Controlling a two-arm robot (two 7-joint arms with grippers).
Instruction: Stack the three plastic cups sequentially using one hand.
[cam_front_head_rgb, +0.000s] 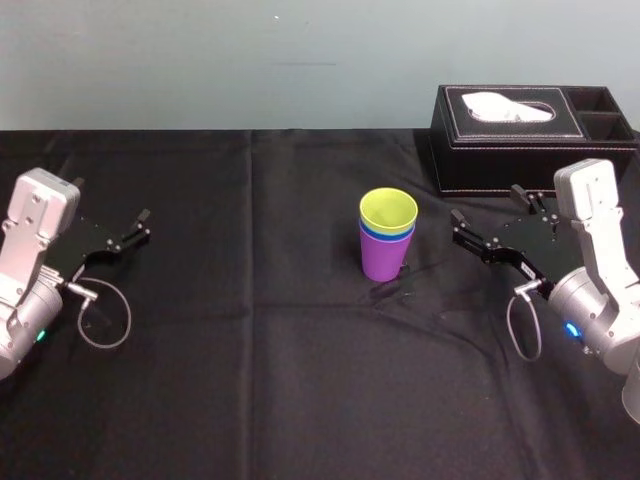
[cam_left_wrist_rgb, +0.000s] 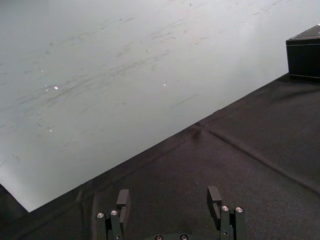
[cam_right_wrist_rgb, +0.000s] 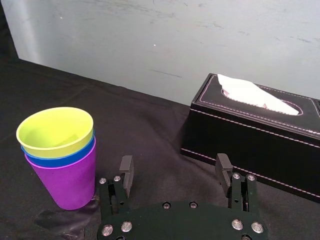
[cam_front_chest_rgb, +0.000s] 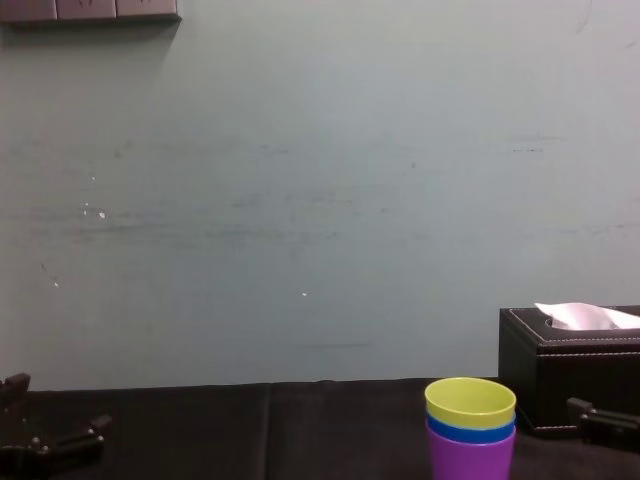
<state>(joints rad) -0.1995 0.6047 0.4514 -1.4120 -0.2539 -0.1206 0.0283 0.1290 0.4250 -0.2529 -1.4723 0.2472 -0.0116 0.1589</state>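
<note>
Head view: yellow-green cup (cam_front_head_rgb: 389, 209) nests in blue cup (cam_front_head_rgb: 386, 235) inside purple cup (cam_front_head_rgb: 385, 258), mid-surface (cam_front_head_rgb: 250, 360). Right hand (cam_front_head_rgb: 487, 203), spread wide and empty, sits near at 3 o'clock; any sideways swing could topple them. Left hand (cam_front_head_rgb: 110, 198) idles, open and empty, at 9 o'clock.

obst: cup stack (cam_front_head_rgb: 387, 235) mid-table, tissue box (cam_front_head_rgb: 530, 135) rear right | free: cloth (cam_front_head_rgb: 250, 350) left & front — bare

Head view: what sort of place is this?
Probably a robot test lab: a black-clothed table against a bare wall, left gripper and right gripper open at its sides, stacked cups and a tissue box.
</note>
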